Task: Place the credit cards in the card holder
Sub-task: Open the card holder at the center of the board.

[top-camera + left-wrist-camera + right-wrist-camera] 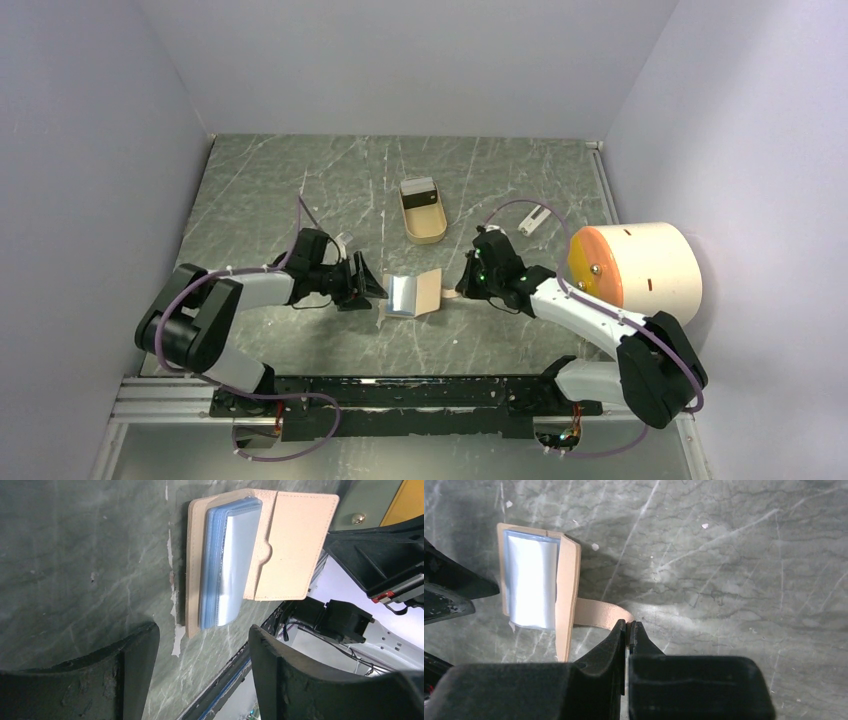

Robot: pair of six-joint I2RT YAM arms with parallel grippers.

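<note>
Holder [410, 292]: at table [300, 180] centre, lying open. Its bluish-silver sleeves [227, 565] face up on the 9 o'clock half. The tan cover on the 3 o'clock half is tilted up off the table.
Tab [596, 615]: runs from the cover toward 3 o'clock and ends at the right fingertips.
Right gripper [628, 626]: at 3 o'clock of the holder, low over the table. Its fingers are clenched together, and the tab's end appears to be pinched between their tips.
Left gripper [374, 289]: at 9 o'clock of the holder, just beside its edge. It is released, with the jaws spread wide and nothing between them. From the wrist view the holder lies just ahead of the fingertips [145, 640], not touching them.
Tray [425, 235]: tan, oblong, at 12 o'clock of the holder and well apart from it.
Card [421, 193]: a dark one lies in the tray's far half; it is too small to tell more.
White item [533, 222]: small, on the table at 2 o'clock of the holder.
Drum [650, 262]: cream with an orange face, at the table's 3 o'clock edge, behind the right arm.
</note>
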